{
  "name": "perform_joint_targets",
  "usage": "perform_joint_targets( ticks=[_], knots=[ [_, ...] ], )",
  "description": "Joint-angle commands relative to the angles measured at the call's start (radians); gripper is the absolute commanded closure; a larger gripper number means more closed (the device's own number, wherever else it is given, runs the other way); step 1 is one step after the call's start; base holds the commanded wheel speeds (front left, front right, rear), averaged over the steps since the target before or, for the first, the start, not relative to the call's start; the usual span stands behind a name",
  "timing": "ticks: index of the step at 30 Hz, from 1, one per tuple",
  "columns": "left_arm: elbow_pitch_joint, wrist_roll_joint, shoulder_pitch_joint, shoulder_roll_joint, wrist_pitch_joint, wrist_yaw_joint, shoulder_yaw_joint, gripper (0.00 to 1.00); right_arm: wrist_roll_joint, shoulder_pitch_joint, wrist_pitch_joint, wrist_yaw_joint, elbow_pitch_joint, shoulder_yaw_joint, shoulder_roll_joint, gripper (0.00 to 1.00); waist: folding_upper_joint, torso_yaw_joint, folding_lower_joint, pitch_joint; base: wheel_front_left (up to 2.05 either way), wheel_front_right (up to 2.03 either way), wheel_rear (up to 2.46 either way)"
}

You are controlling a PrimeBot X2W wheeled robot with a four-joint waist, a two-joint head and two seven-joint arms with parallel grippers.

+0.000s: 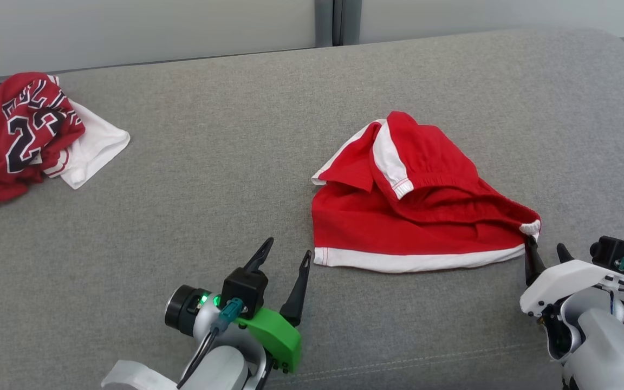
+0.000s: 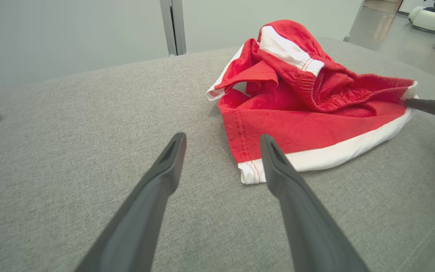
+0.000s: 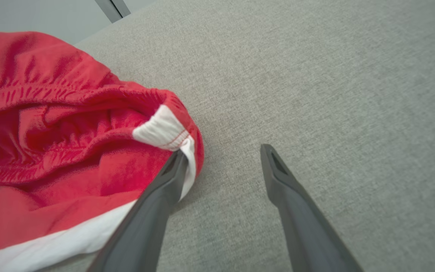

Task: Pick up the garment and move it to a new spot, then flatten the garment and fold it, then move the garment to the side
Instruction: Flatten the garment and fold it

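Judging the red garment light, limp and quick to bunch, I am favouring its white-banded hem corners as holds. It is lying crumpled on the grey cushion; my right gripper is standing unclenched, one finger touching the right corner, my left gripper gaping beside the left corner.

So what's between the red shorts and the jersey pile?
Only bare grey cushion lies between the red shorts and the jersey pile, as the head view shows.
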Motion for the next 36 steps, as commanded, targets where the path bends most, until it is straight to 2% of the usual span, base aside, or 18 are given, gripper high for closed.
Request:
perform_joint_targets(
  ticks=[1, 8, 14, 18, 20, 22, 25, 28, 35, 36],
  knots=[
    [0.001, -0.001, -0.011, 0.008, -0.002, 0.003, 0.006, 0.0, -0.032, 0.013, -0.004, -0.001, -0.026, -0.015, -0.005, 0.0, 0.0, -0.011, 0.0, 0.003, 0.0, 0.0, 0.0],
    [-0.01, 0.004, -0.005, 0.009, -0.002, 0.006, 0.011, 0.0, -0.151, 0.06, -0.004, -0.001, -0.272, -0.033, -0.002, 0.0, 0.0, -0.016, 0.0, 0.0, 0.0, 0.0, 0.0],
    [-0.014, 0.006, 0.001, -0.002, -0.002, 0.0, 0.007, 0.0, -0.249, 0.102, -0.004, -0.001, -0.479, -0.029, 0.035, 0.0, 0.0, 0.023, 0.0, -0.005, 0.0, 0.0, 0.0],
    [-0.015, 0.006, 0.0, -0.007, -0.002, -0.002, 0.005, 0.0, -0.289, 0.114, 0.046, -0.001, -0.564, -0.032, 0.066, 0.0, 0.0, 0.056, 0.0, -0.005, 0.0, 0.0, 0.0],
    [-0.015, 0.007, -0.001, -0.008, -0.002, -0.002, 0.006, 0.0, -0.299, 0.119, 0.067, -0.001, -0.577, -0.025, 0.068, 0.0, 0.0, 0.064, 0.0, -0.004, 0.0, 0.0, 0.0],
    [-0.016, 0.007, -0.003, -0.01, -0.002, -0.001, 0.008, 0.0, -0.358, 0.126, 0.131, -0.001, -0.583, 0.017, 0.06, 0.0, 0.0, 0.091, 0.0, 0.0, 0.0, 0.0, 0.0],
    [-0.017, 0.01, -0.01, -0.014, -0.002, -0.004, 0.008, 0.0, -0.424, 0.116, 0.189, -0.001, -0.546, 0.071, 0.052, 0.0, 0.0, 0.125, 0.0, 0.007, 0.0, 0.0, 0.0],
    [-0.017, 0.013, -0.018, -0.019, -0.002, -0.003, 0.008, 0.0, -0.428, 0.101, 0.232, -0.001, -0.492, 0.103, 0.077, 0.0, 0.0, 0.16, 0.0, 0.013, 0.0, 0.0, 0.0],
    [-0.011, 0.015, -0.014, -0.03, -0.002, -0.008, 0.013, 0.0, -0.453, 0.022, 0.206, -0.001, -0.364, 0.096, 0.076, 0.0, 0.0, 0.229, 0.0, 0.025, 0.0, 0.0, 0.0],
    [-0.011, 0.016, -0.014, -0.032, -0.002, -0.008, 0.015, 0.0, -0.463, 0.009, 0.199, -0.001, -0.344, 0.091, 0.071, 0.15, 0.0, 0.234, 0.0, 0.026, 0.0, 0.0, 0.0]
  ],
)
